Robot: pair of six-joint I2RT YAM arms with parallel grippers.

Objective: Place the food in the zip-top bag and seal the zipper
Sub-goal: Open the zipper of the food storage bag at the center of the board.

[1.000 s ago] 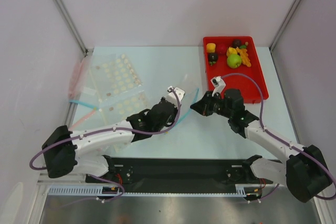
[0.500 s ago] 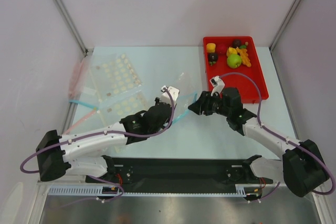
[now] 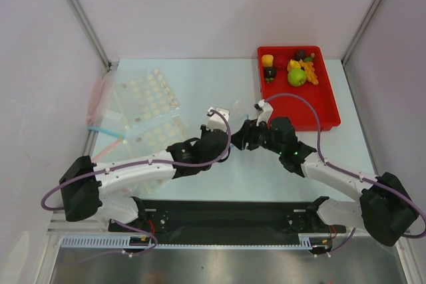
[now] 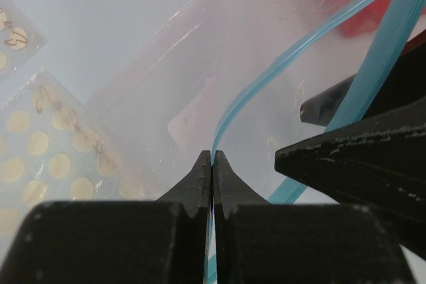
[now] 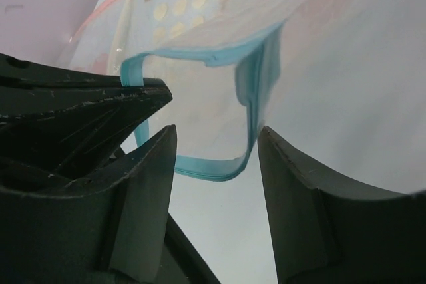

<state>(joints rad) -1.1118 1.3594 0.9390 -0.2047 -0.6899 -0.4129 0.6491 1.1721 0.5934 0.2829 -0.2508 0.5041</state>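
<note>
The clear zip-top bag (image 3: pixel 234 112) hangs at mid-table between my two grippers. My left gripper (image 4: pixel 212 156) is shut on its light-blue zipper (image 4: pixel 266 74), and it shows in the top view (image 3: pixel 228 139) too. My right gripper (image 5: pixel 216 131) is open, with a curled loop of the zipper (image 5: pixel 213 167) between its fingers and not pinched. In the top view the right gripper (image 3: pixel 241 136) sits just right of the left one. The food lies in the red tray (image 3: pixel 319 116): a green apple (image 3: pixel 297 76), an orange bunch (image 3: pixel 310 71), a yellow piece (image 3: pixel 267 60) and dark purple balls (image 3: pixel 301 54).
Clear bags with pink strips (image 3: pixel 100 94) and dotted sheets (image 3: pixel 150 108) lie at the left, beside a metal frame post (image 3: pixel 80 11). The red tray stands at the back right. A black rail (image 3: pixel 226 216) runs along the near edge.
My right gripper has moved left up to the bag's mouth. My left gripper, still holding the zipper, has barely moved, and the two grippers now almost touch.
</note>
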